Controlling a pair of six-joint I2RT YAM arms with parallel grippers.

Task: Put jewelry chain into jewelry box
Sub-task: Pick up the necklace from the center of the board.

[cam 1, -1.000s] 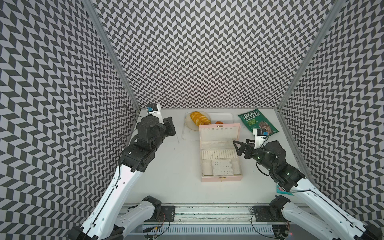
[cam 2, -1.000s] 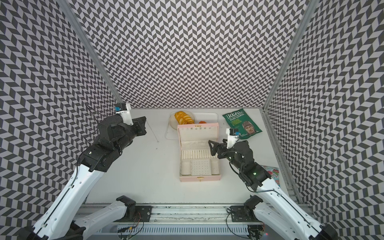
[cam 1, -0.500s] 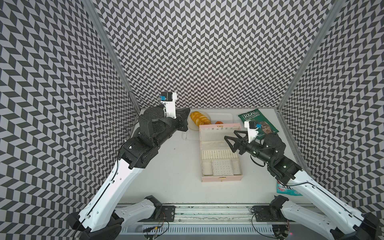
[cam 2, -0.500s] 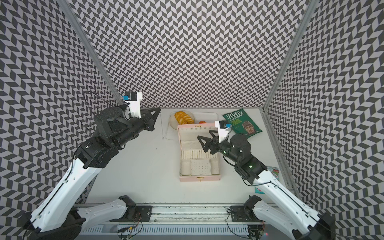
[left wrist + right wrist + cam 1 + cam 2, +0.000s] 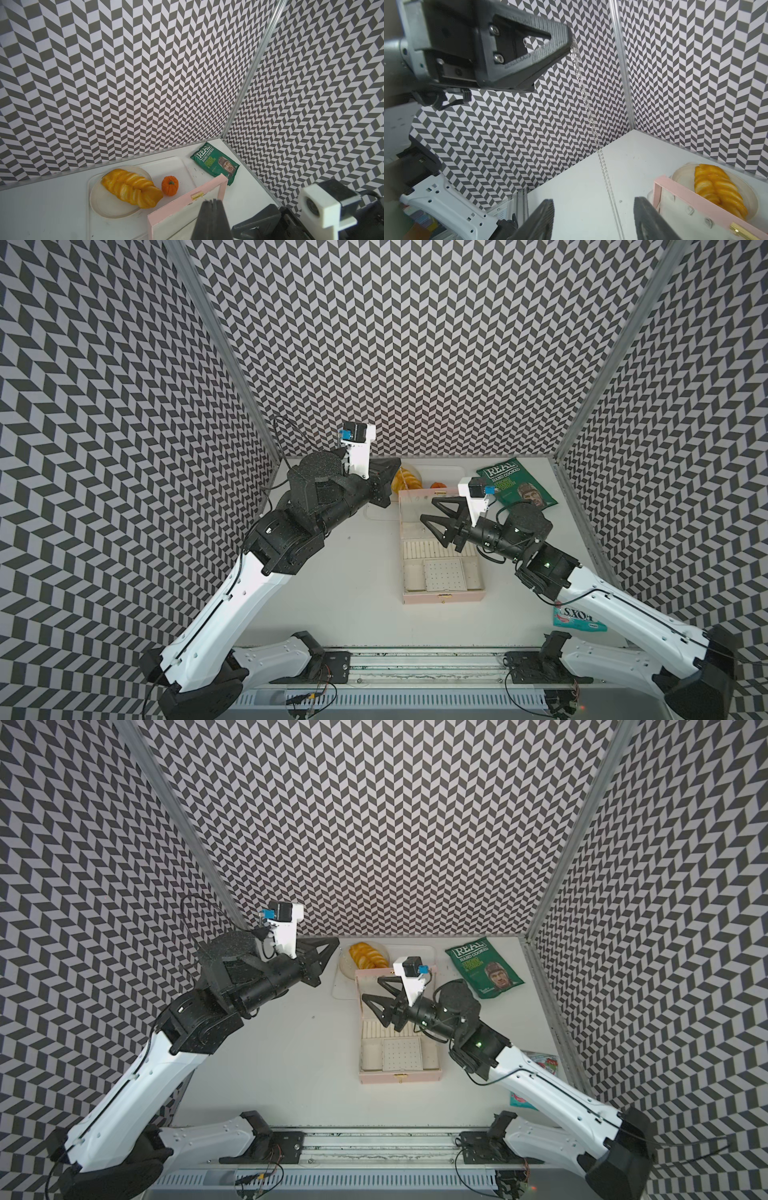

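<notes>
**Box** [image 5: 443, 597] [image 5: 400, 1077]: pale pink with a gold clasp on the front wall. It lies open on the white table [image 5: 357, 580], with the lid raised at the back. The inside is cream, with a ribbed row and, in front of it, a holed panel between two small compartments.

**Chain** [image 5: 588, 113]: thin and silver. It hangs in one straight run from the tip of the left gripper, clear of the table, by the box's back left corner. Its lower end runs out of the right wrist view, so where it ends cannot be told. It is too fine to follow in both top views.

**Left gripper** [image 5: 397, 467] [image 5: 336, 940] [image 5: 569, 39]: jaws pressed together, pinching the chain's top end. It is raised above the box's back left corner.

**Right gripper** [image 5: 428, 509] [image 5: 371, 988] [image 5: 593, 200]: jaws apart, holding nothing. It hovers over the back half of the box. In the right wrist view the chain shows between its two fingers [image 5: 542, 218], with a gap to each.

**Tray** [image 5: 188, 166]: white, just behind the box. It carries a plate [image 5: 99, 199] with a yellow twisted bun [image 5: 133, 190], and a small orange pumpkin [image 5: 170, 185] beside the plate.

**Crisp bag** [image 5: 515, 487] [image 5: 484, 967]: green, flat on the table behind the box's back right corner.

**Packet** [image 5: 579, 620]: teal, well to the right of the box's front, partly under the right arm.
</notes>
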